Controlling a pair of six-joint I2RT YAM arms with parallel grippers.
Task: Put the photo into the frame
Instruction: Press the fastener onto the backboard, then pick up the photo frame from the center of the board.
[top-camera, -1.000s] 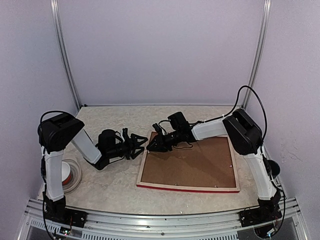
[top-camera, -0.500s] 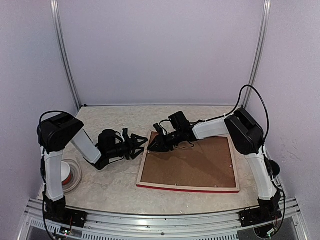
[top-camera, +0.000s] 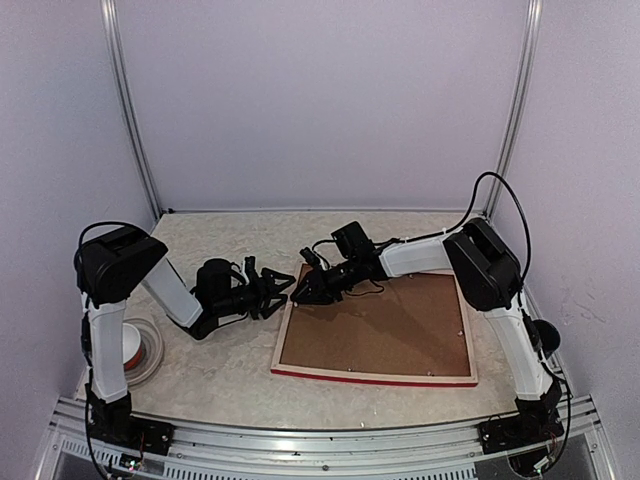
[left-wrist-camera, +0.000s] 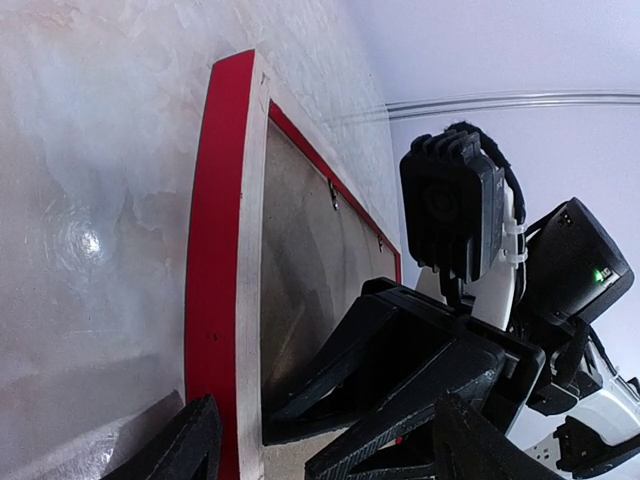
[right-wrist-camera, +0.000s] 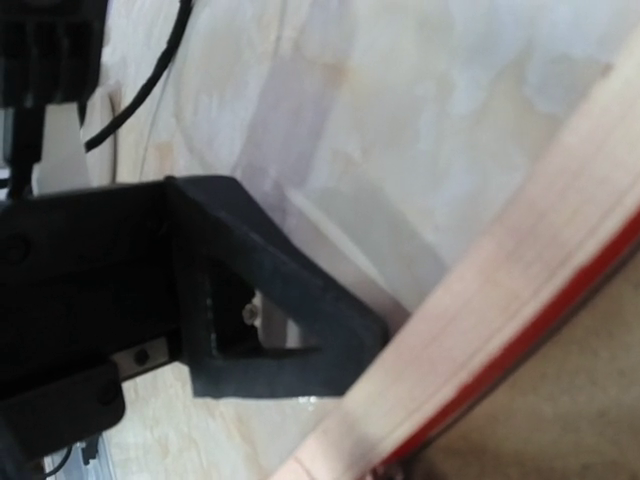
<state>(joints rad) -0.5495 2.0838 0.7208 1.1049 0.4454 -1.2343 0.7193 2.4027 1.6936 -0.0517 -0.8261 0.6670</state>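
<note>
Frame (top-camera: 283, 338) lies flat on the table (top-camera: 220, 375), face down, on the right-hand half in front of the right arm. Pale wood rear up, red showing along the near edge. Brown backing board (top-camera: 385, 330) sits inside it, small clips along its edges.

Right gripper (top-camera: 306, 291) reaches low across to the frame's far left corner. Its wrist view shows one finger (right-wrist-camera: 290, 320) on the table just outside the pale wood rail (right-wrist-camera: 480, 330). The other finger is out of sight, so I cannot tell whether it pinches the rail.

Left gripper (top-camera: 282, 294) is low over the table, just left of that same corner, fingers spread wide, nothing between them, pointing at the red side (left-wrist-camera: 212, 250).

White bowl on a plate by the left arm's base, well apart.
</note>
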